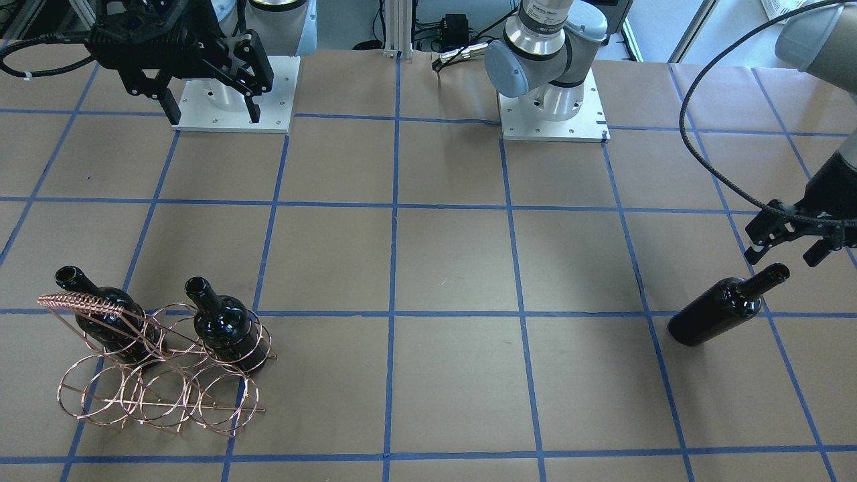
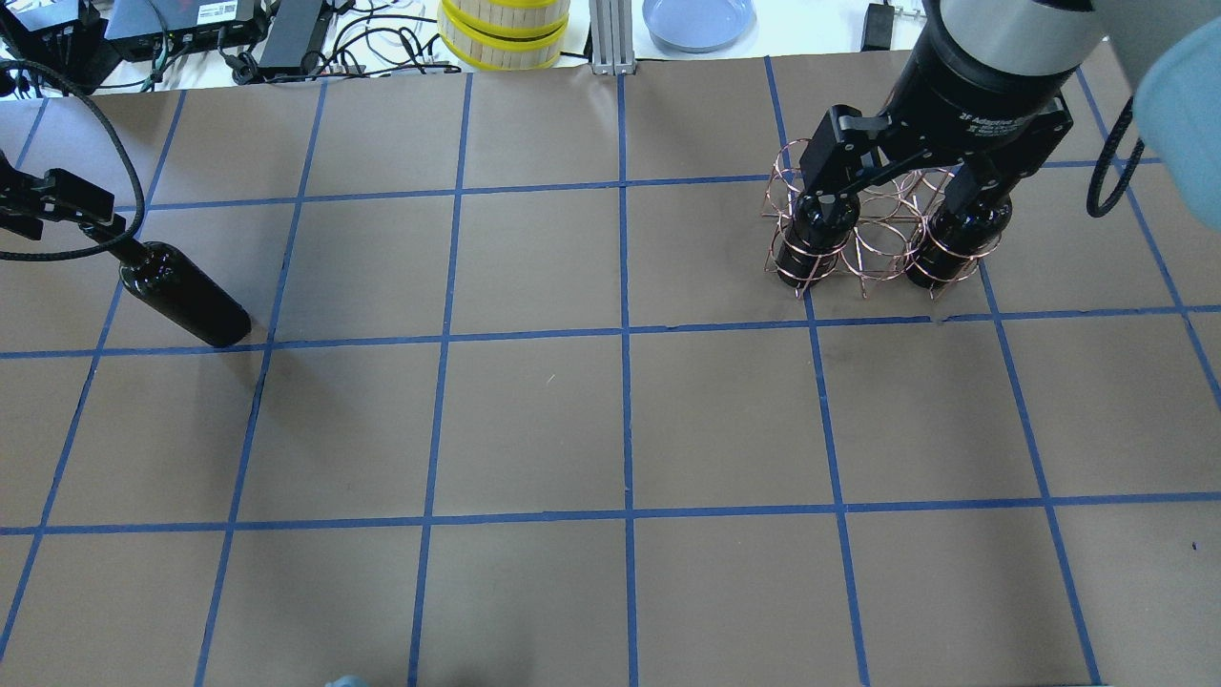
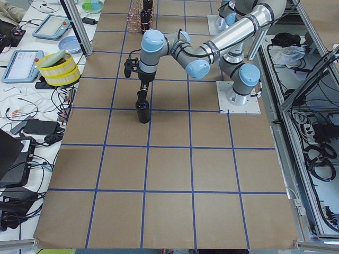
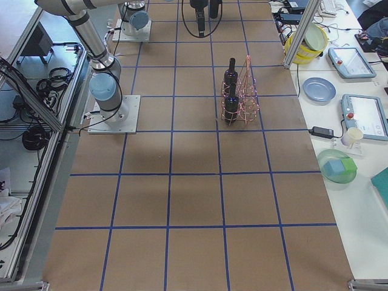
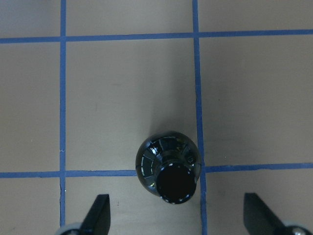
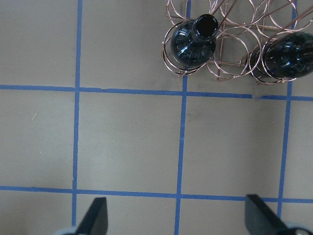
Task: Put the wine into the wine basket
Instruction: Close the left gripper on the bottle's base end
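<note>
One dark wine bottle [image 1: 716, 314] stands upright and alone on the table, also in the overhead view [image 2: 186, 296] and the left wrist view [image 5: 168, 164]. My left gripper [image 1: 787, 253] is open just above its mouth, fingers [image 5: 100, 213] spread to either side and touching nothing. The copper wire wine basket [image 1: 154, 402] stands at the other end and holds two bottles [image 1: 227, 328] [image 1: 110, 314] in its outer rings; the middle ring is free. My right gripper [image 2: 906, 186] is open and empty, high up on the robot's side of the basket [image 2: 873, 253].
Both arm bases [image 1: 234, 100] [image 1: 552, 107] stand at the robot's table edge. Yellow-rimmed round boxes [image 2: 504, 33] and a blue plate [image 2: 698, 19] sit on the side table past the far edge. Brown paper with a blue tape grid lies between bottle and basket.
</note>
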`<state>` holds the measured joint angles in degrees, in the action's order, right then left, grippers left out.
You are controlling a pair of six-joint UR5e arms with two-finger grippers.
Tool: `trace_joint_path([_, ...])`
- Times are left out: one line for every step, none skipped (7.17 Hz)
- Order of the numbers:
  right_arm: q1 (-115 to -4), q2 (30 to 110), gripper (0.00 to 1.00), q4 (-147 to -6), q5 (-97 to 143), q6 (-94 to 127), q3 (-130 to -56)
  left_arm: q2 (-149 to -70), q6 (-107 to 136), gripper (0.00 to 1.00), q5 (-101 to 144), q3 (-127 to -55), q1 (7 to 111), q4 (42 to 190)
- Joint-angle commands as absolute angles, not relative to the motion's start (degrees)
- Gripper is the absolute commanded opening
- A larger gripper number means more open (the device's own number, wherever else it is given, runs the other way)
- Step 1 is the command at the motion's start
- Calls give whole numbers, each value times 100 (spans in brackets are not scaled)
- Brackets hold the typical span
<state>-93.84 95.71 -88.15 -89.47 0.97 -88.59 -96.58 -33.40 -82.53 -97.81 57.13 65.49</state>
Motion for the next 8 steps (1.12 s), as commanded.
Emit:
trace_joint_path([-9387,9571,100,-8815,-8939,97,-8859,-9886,-3366,95,-8218,-9800,5713,6329])
trace_joint_path([-9387,9571,100,-8815,-8947,97,-8859,-9940,-3358,95,-8235,-9826,5765,6311])
trace_joint_path([-9387,9571,100,-8815,-8947,97,-8859,-10027,-3366,95,-8235,-9826,5766,6197])
trace_joint_path([-9378,9571,100,-8815,-8947,97,-8859,-10063,-3375,95,-8244,-9826,5766,6144])
trace_joint_path([-9387,9571,100,-8815,-8947,97,-8859,-10072,-3401,88,-8262,-9826,5766,6144])
trace_joint_path([-9387,9571,100,-8815,-8947,97,-8859,-10081,-3340,83,-8244,-9835,5766,6152])
trace_joint_path([-9387,9571,100,-8815,-8947,97,-8859,-10090,-3340,81,-8235,-9835,5766,6152])
trace_joint_path([-9387,9571,100,-8815,-8939,97,-8859,-10090,-3357,69,-8235,-9835,5766,6152])
